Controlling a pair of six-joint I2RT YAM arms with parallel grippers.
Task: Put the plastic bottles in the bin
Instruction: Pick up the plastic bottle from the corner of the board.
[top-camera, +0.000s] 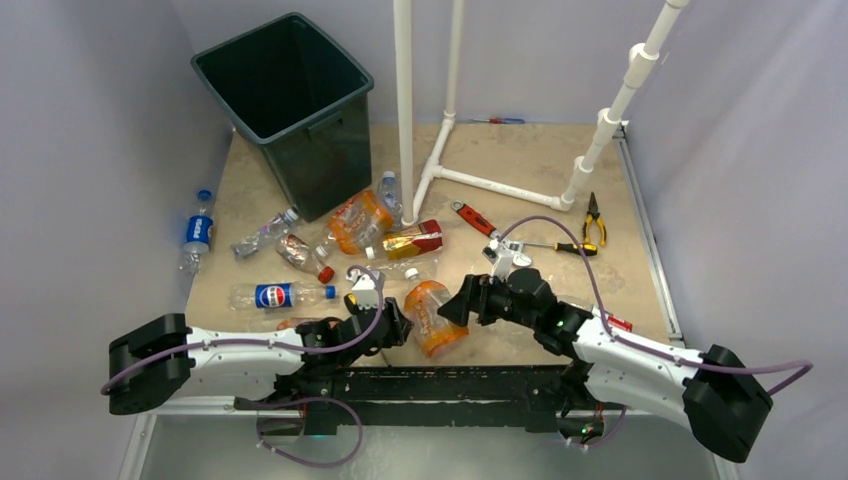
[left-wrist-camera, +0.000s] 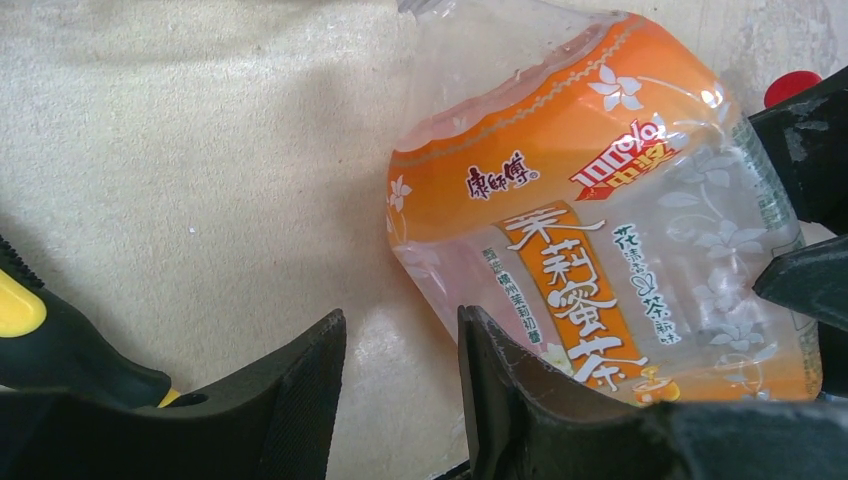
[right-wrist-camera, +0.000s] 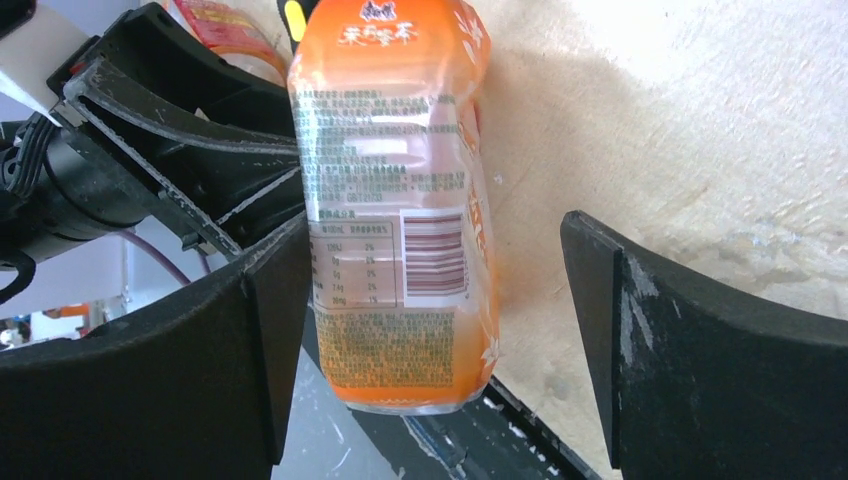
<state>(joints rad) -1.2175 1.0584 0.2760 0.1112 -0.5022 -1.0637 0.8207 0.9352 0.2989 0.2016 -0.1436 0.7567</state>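
The dark bin (top-camera: 318, 165) stands far beyond both grippers. The right gripper (right-wrist-camera: 435, 235) is spread wide, with the orange-labelled bottle (left-wrist-camera: 600, 230) lying loose between its jaws. The left gripper (left-wrist-camera: 400, 330) is half parted and grips nothing, the bottle just beside it.

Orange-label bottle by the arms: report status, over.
Right gripper open, fingers astride orange-label bottle. Left gripper open, empty, beside it. Bottle on table, not binned. Tool handle by left gripper.

The bin (top-camera: 320, 165) gapes open upward (white pipe frame (top-camera: 403, 100) just right).
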